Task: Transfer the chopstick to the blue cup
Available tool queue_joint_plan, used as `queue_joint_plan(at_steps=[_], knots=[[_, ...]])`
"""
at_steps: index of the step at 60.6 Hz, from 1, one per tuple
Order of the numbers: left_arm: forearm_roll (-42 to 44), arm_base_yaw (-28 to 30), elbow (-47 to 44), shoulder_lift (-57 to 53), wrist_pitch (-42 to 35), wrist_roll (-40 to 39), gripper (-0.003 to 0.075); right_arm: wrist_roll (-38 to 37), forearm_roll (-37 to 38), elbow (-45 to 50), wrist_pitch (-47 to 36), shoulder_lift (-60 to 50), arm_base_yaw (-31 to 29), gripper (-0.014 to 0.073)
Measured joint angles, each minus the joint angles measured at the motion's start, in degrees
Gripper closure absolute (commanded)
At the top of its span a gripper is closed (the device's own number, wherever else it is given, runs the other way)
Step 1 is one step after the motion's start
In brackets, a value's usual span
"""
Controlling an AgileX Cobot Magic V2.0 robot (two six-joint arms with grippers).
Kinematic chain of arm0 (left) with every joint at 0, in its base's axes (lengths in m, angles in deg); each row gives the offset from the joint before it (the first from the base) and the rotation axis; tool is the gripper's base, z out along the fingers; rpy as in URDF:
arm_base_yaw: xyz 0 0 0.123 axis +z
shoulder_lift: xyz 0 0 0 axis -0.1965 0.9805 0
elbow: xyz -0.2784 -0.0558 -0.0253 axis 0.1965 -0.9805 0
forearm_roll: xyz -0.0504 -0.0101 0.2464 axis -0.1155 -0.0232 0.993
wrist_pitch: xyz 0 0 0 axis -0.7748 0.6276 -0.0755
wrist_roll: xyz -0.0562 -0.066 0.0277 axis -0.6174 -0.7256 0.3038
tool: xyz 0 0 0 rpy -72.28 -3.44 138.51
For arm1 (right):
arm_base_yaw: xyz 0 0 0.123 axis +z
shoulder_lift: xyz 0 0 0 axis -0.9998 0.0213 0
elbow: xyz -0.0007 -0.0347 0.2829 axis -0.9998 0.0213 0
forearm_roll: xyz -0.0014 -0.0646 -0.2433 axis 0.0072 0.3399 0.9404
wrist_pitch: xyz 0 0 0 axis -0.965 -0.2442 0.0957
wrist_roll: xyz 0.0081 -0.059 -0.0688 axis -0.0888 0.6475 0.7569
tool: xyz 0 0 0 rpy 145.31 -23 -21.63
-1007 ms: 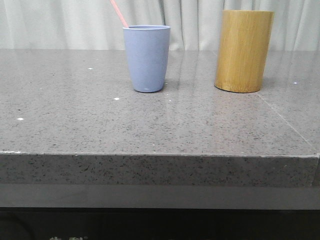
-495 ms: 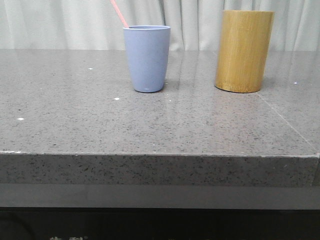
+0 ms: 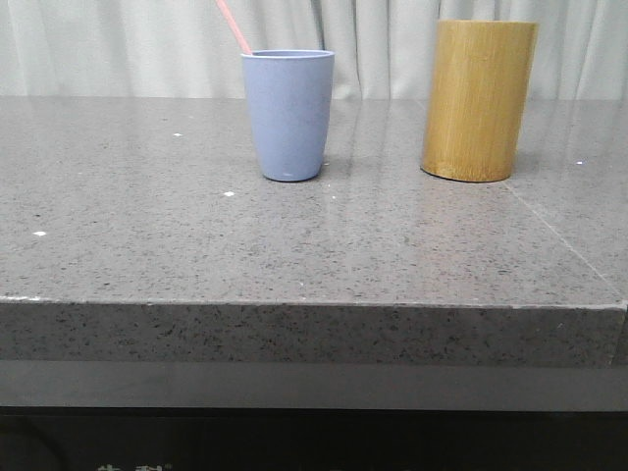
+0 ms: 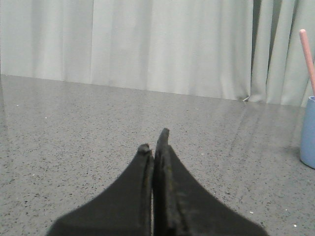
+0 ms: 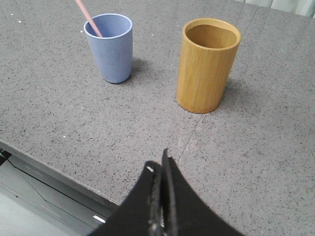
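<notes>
The grey speckled stone tabletop (image 3: 324, 245) spans the front view, with a pale pleated curtain (image 3: 118, 44) hanging behind its far edge. A faint seam line runs across the surface on the robot's right side.

The tall yellow-brown bamboo cylinder (image 3: 480, 100) stands upright on the table, to the right of the blue tumbler and well apart from it. The right wrist view looks down into its open top (image 5: 208, 64), where nothing can be seen.

The matte pale periwinkle-blue tumbler (image 3: 287, 114) stands upright near the middle of the table's far half. It tapers slightly toward the base and has no handle.

The thin salmon-pink chopstick (image 3: 234, 26) rests inside this tumbler. In the front view it leans up and to the left, its upper end running out of the top of the picture. In the right wrist view the stick (image 5: 88, 17) enters the cup mouth against the inner wall. The left wrist view shows its upper part (image 4: 308, 59) rising above the tumbler rim.

The left gripper (image 4: 154, 141), with 2 black fingers, is pressed together with nothing between them, held low over the tabletop and apart from the tumbler. The right gripper (image 5: 158, 164) is likewise pressed together and holds nothing, positioned above the near table edge, well apart from both vessels.
</notes>
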Motion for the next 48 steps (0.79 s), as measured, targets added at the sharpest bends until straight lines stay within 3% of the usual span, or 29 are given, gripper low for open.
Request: queue_joint_plan(at_steps=[48], knots=[[1.2,-2.5,0.0,0.0,0.3,-0.8,0.0739,0.0,0.0,0.0,0.0,0.0,0.0,0.0662]])
